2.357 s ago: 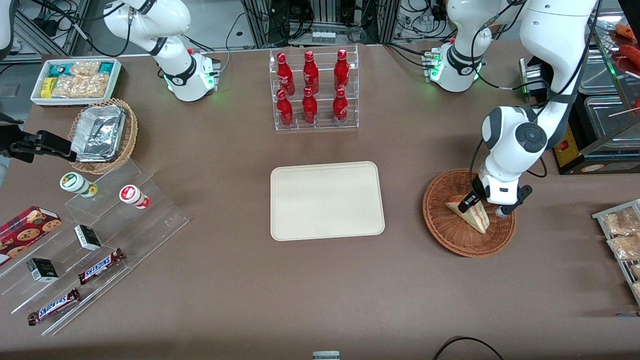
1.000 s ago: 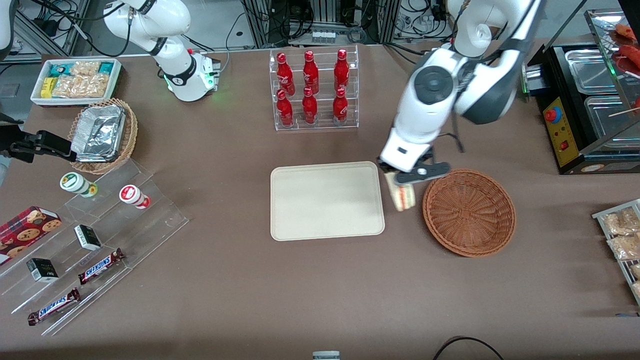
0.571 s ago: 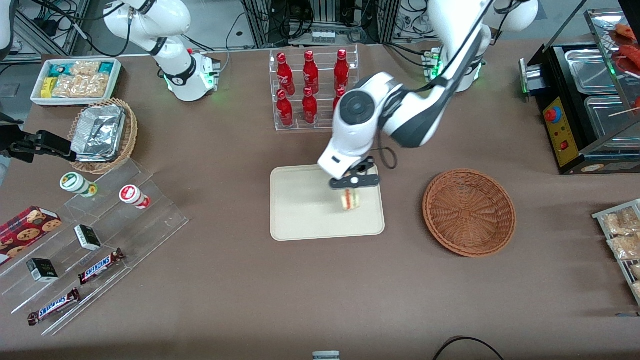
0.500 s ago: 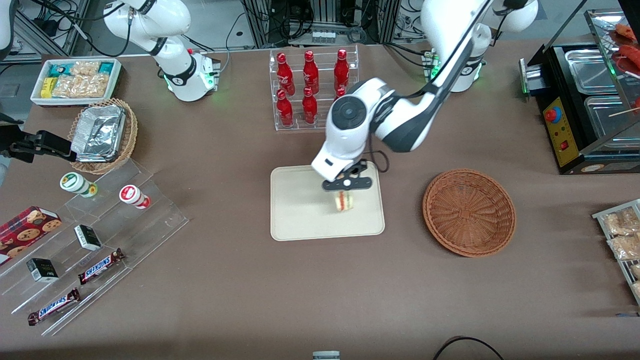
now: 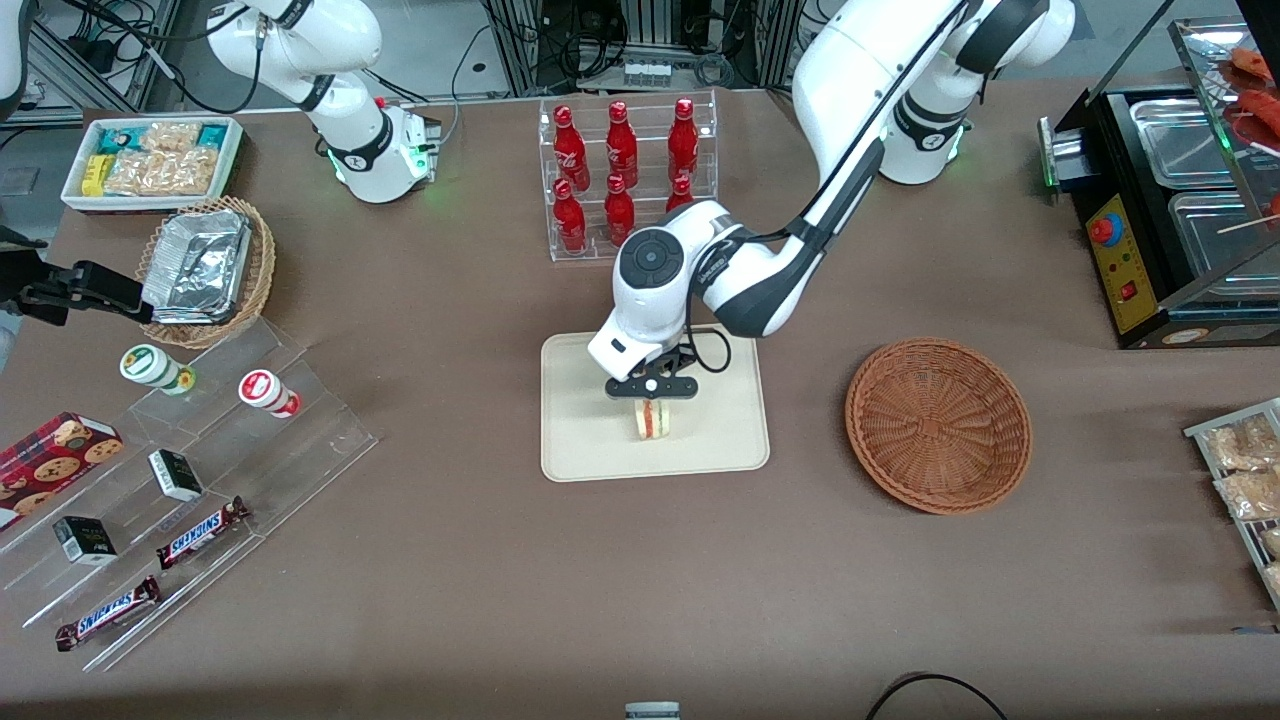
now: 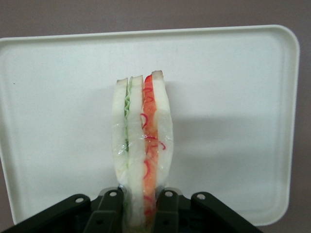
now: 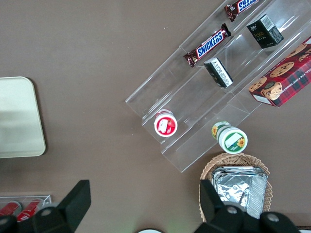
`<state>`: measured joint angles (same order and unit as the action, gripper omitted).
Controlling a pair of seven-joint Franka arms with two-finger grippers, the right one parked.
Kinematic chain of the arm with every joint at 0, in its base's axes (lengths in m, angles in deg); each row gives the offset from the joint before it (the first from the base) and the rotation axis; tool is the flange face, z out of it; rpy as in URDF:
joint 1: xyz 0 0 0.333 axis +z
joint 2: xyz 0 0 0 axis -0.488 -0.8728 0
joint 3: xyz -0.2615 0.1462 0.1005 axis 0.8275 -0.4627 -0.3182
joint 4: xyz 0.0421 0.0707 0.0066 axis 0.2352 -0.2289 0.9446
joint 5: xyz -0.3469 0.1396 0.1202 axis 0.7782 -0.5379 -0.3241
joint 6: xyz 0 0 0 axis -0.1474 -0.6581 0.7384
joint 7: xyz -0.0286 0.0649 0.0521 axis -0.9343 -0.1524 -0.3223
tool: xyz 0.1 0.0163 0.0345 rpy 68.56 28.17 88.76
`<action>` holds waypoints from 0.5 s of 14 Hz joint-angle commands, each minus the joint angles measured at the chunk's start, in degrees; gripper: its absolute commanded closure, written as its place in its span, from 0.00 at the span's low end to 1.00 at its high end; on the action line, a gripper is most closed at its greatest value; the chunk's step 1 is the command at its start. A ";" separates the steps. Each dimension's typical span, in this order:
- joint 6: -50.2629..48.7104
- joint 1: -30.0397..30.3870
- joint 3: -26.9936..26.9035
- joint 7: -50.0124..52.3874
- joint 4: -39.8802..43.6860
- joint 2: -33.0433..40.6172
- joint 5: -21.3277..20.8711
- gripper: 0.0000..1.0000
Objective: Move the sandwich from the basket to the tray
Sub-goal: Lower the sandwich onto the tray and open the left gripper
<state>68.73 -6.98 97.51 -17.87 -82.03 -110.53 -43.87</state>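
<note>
Two black fingers (image 6: pixel 166 209) of the left gripper (image 5: pixel 651 392) clenched on the film-wrapped sandwich (image 6: pixel 142 145), hung above mid-tray (image 5: pixel 590 440), basket (image 5: pixel 938 425) at three o'clock; likely light, soft, slippery, best pinched gently across the bread faces.

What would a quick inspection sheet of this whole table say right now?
Surface: brown table.
Job's things: sandwich held over tray; whether it touches, cannot tell. Basket holds nothing.
Clutter: cola bottle rack, foil containers, Snickers bars, cookie box, snack bin.
Grippers: gripper shut on sandwich, above tray.
Cables: black cable at the table edge nearest the camera.
Surroundings: metal pans at the working arm's end.
</note>
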 commanded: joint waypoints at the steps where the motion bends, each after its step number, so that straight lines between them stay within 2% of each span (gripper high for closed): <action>1: 1.77 -1.60 -0.79 2.39 2.21 -2.75 -2.23 1.00; 5: 3.81 -2.21 -0.79 2.39 2.21 -4.07 -2.33 1.00; 6: 3.81 -2.39 -0.87 2.48 2.21 -4.33 -2.24 0.85; 7: 3.81 -2.39 -0.87 2.48 2.21 -4.86 -2.24 0.42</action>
<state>72.48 -8.05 97.51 -17.16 -81.50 -114.14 -44.95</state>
